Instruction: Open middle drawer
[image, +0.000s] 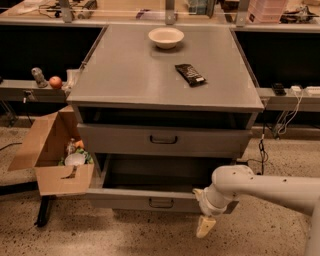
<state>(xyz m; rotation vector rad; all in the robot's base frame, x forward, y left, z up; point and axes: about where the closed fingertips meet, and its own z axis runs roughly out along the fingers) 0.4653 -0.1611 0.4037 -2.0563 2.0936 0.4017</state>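
Observation:
The middle drawer (125, 199) is the lower of the two grey drawers in view. It is pulled well out, its dark inside shows, and a small dark loop handle (161, 202) sits at the centre of its front. My gripper (205, 226) hangs on the white arm (260, 187), pointing down at the floor just in front of and below the drawer's right front corner. It holds nothing. Whether it touches the front panel I cannot tell.
A like drawer (163, 139) above stands slightly out under the cabinet top (125, 75), which bears a white bowl (166, 36) and a dark snack bar (190, 74). An open cardboard box (55, 155) with items stands at the left. Cables (262, 145) hang at the right.

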